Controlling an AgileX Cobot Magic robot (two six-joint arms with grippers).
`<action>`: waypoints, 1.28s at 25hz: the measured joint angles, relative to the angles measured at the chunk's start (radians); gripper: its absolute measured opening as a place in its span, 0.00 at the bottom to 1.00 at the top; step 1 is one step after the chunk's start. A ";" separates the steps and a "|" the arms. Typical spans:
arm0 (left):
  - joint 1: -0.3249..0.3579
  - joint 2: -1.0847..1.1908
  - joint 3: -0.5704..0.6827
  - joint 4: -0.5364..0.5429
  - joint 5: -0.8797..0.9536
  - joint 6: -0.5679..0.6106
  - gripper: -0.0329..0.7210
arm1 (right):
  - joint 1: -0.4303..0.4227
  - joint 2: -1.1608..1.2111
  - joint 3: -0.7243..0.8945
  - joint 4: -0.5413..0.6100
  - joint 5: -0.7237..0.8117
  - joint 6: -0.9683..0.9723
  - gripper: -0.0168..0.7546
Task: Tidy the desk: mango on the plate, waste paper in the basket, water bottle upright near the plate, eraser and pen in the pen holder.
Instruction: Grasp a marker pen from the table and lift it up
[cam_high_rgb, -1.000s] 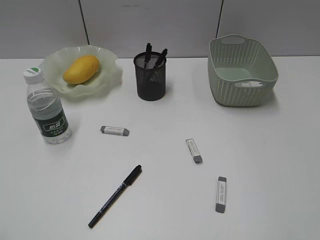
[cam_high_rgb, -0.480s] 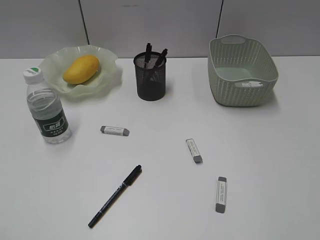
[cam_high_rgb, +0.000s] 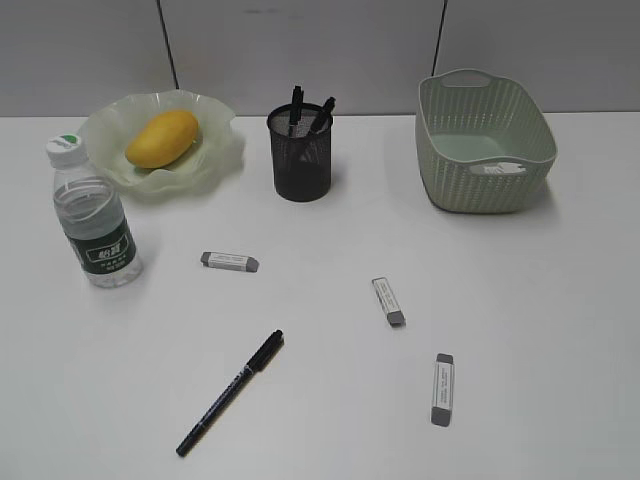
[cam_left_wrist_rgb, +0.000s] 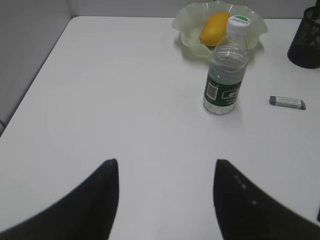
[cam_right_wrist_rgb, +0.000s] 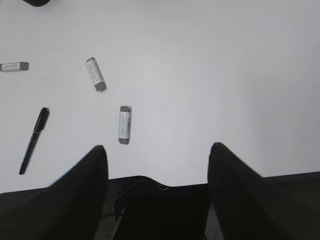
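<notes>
Ahead-left of my right claw (cam_right_wrist_rgb: 157, 155), hanging spread and empty, the nearest eraser (cam_right_wrist_rgb: 125, 125) is lying lengthwise toward me.

pen holder (cam_left_wrist_rgb: 305, 47) cut by edge, eraser (cam_high_rgb: 229, 261) print too small

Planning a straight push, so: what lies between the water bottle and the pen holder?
Only bare desk separates water bottle from pen holder in the exterior view; the plate sits just behind that line.
</notes>
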 joint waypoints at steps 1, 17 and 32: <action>0.000 0.000 0.000 0.000 0.000 0.000 0.65 | 0.005 0.026 -0.014 0.016 0.001 0.007 0.67; -0.002 0.000 0.000 0.000 0.000 0.000 0.60 | 0.528 0.671 -0.323 -0.044 -0.015 0.392 0.68; -0.026 0.000 0.000 0.000 0.000 0.000 0.58 | 0.766 1.136 -0.578 0.083 -0.252 0.631 0.69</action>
